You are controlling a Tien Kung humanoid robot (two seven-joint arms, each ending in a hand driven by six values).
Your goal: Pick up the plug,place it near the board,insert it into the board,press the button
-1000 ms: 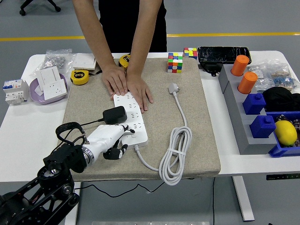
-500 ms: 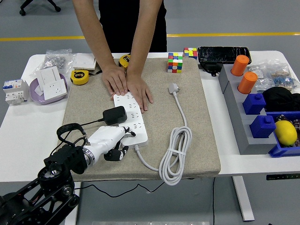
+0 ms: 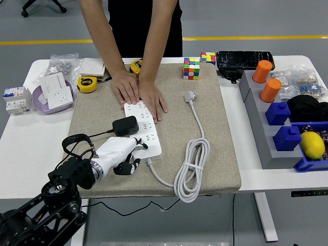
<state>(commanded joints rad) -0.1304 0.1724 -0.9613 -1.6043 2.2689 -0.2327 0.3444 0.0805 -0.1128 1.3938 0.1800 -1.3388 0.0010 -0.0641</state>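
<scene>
I see my left hand resting with curled fingers on the board's near end, beside the black plug.

A power strip lies on a cloth mat in the middle of the table, with a plug adapter seated on its left side and its coiled cable to its right, ending in a plug farther back. The person's hands rest flat on the strip's far end, while the robot's left hand sits at its near end. At the mat's back right corner stand two puzzle cubes, tape measures lie off its left rear, and a bowl of wall sockets sits farther left.
</scene>
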